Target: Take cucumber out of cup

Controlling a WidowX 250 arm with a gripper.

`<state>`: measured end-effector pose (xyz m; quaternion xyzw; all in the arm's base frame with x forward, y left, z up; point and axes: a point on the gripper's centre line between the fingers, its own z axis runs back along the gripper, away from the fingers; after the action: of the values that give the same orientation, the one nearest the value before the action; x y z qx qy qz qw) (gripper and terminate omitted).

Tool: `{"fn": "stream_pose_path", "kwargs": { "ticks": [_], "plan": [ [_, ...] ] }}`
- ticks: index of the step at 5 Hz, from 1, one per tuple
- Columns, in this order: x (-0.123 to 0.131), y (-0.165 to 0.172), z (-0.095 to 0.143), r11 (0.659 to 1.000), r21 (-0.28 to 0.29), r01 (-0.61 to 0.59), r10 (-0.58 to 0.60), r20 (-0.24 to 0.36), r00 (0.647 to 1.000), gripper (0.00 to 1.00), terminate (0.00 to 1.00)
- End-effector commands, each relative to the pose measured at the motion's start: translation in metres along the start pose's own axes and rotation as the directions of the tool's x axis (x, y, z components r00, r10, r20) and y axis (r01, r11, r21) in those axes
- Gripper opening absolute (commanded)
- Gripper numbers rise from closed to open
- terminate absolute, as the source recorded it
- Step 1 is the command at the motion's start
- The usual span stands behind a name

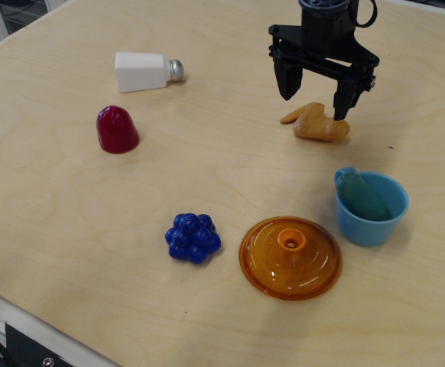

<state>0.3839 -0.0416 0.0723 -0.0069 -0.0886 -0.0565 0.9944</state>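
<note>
Your cucumber (362, 197) lies tilted inside the light blue cup (375, 225), one rounded end leaning over the rim on the handle side, the other end down in the bowl. Just beside the cup, toward the camera and to its left in the picture, sits the orange domed lid (290, 257); farther that way, the blue berry cluster (193, 238). Beyond the cup lies a tan pastry-shaped toy (317, 124), and directly above it your gripper (314, 95) hangs with jaws spread wide, holding nothing. Well apart from the cup, far across the wooden table (69, 229), rest a dark red dome (116, 129) and a white shaker (147, 71) on its side
</note>
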Motion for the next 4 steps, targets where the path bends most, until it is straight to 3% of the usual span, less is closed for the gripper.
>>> {"fn": "stream_pose_path", "kwargs": {
  "ticks": [1, 2, 3, 4],
  "plan": [
    [0.000, 0.000, 0.000, 1.000, 0.000, 0.000, 0.000, 0.000, 1.000, 1.00, 0.00],
    [-0.005, 0.005, 0.015, 0.969, 0.041, -0.244, 0.244, 0.004, 0.970, 1.00, 0.00],
    [-0.019, -0.002, 0.037, 0.896, 0.080, -0.436, 0.438, -0.003, 0.899, 1.00, 0.00],
    [-0.034, -0.012, 0.050, 0.775, 0.127, -0.619, 0.625, -0.013, 0.780, 1.00, 0.00]
  ]
}}
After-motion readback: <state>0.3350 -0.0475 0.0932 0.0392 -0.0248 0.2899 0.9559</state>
